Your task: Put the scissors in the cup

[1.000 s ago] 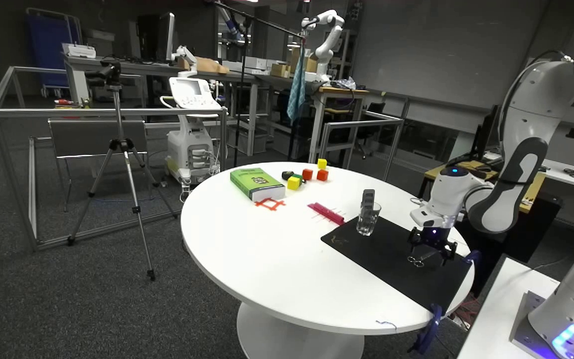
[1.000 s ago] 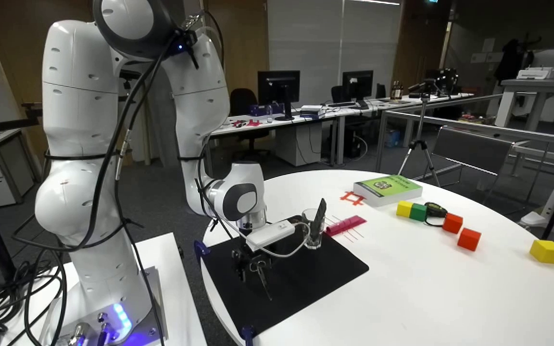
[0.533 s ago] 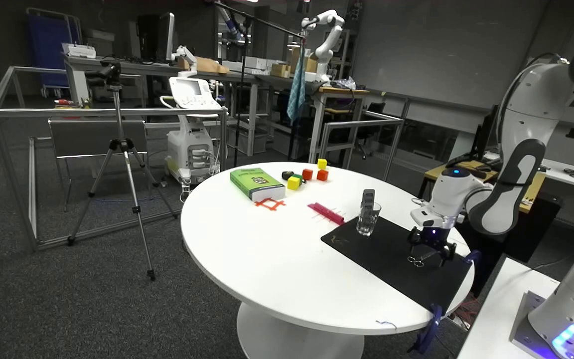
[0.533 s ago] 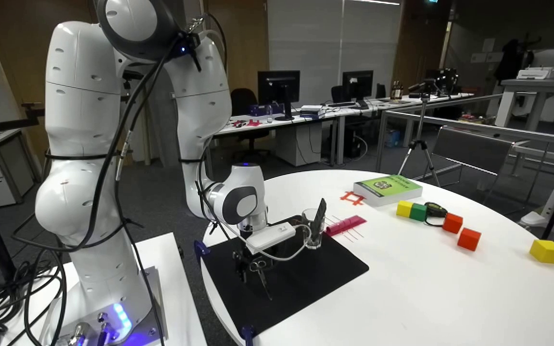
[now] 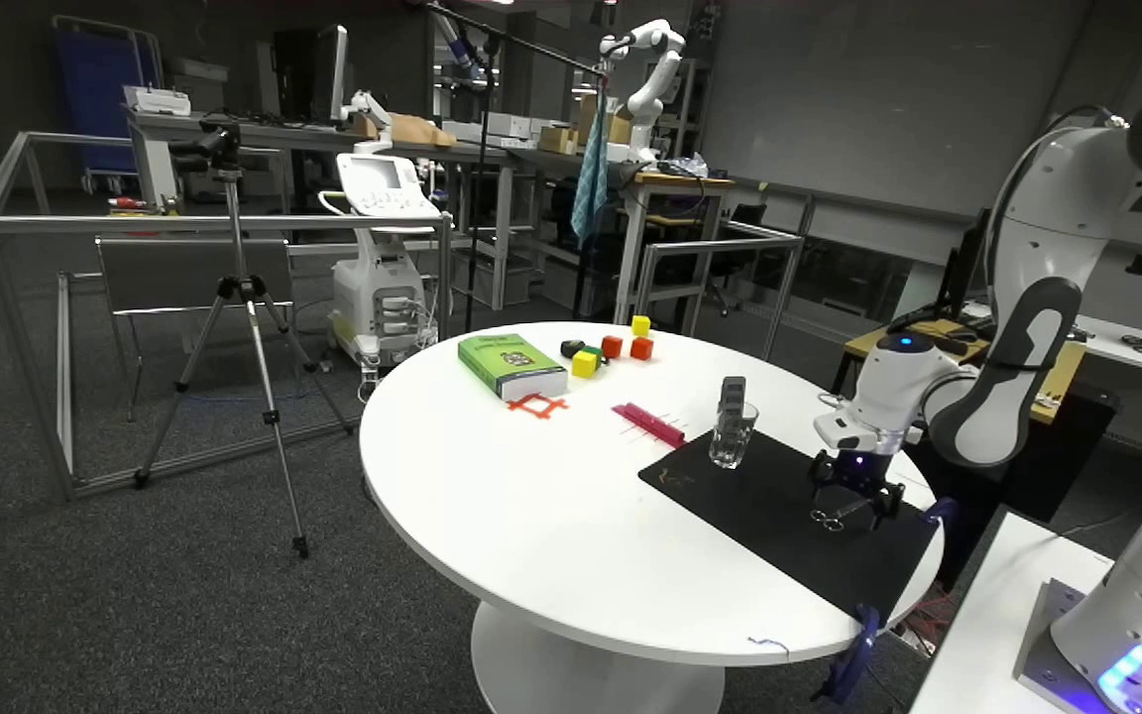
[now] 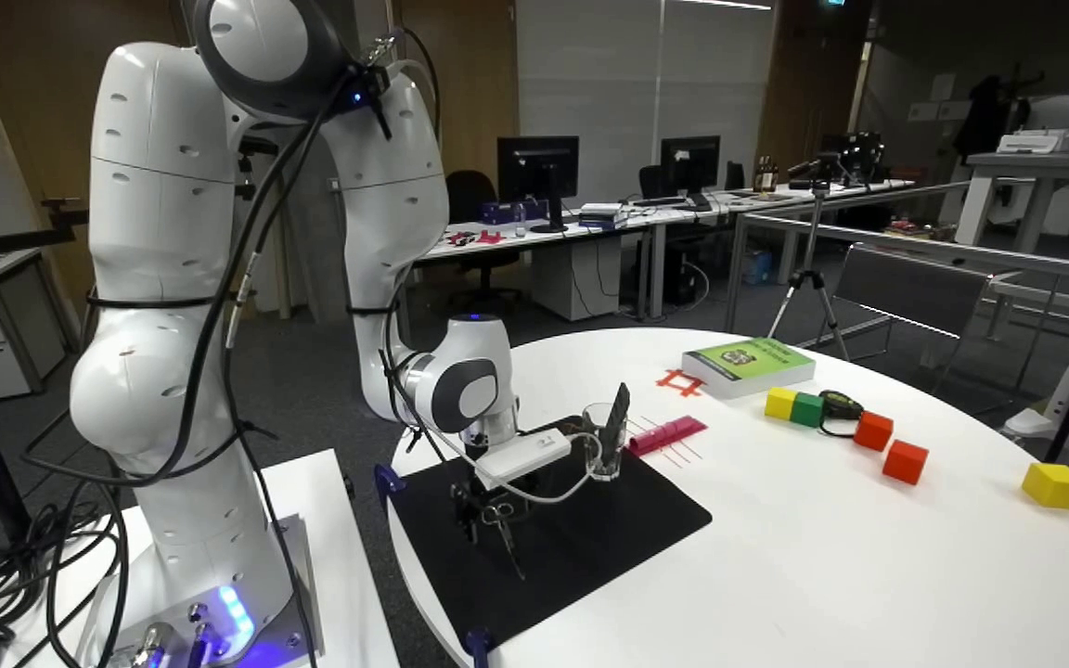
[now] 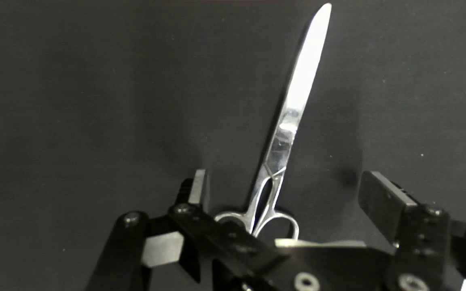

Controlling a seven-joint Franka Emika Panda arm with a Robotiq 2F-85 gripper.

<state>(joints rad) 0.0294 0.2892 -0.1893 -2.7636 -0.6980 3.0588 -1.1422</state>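
Scissors (image 7: 301, 89) lie flat on the black mat (image 7: 95, 101) below the gripper (image 7: 285, 184), blades reaching out past it in the wrist view; not in the cup (image 5: 728, 452) yet. Gripper's jaws stand wide apart w/ nothing held, 1 each side of the shanks, prob. so they can squeeze across the narrow part (gap down to the mat: can't tell). Cup stands upright on the mat, ahead of the gripper, away fr. the arm base (image 5: 1136, 605). Grey slab-like thing (image 5: 732, 394) leans inside & pokes over the rim, so room may be tight. Mat's pinned to the edge of the desk (image 5: 531, 535) behind the gripper by blue clamps (image 5: 860, 640), prob. vs. sliding. Pink piece (image 5: 650, 424) & green book (image 5: 513, 365) sit farther off, past the cup, prob. just out of the way.
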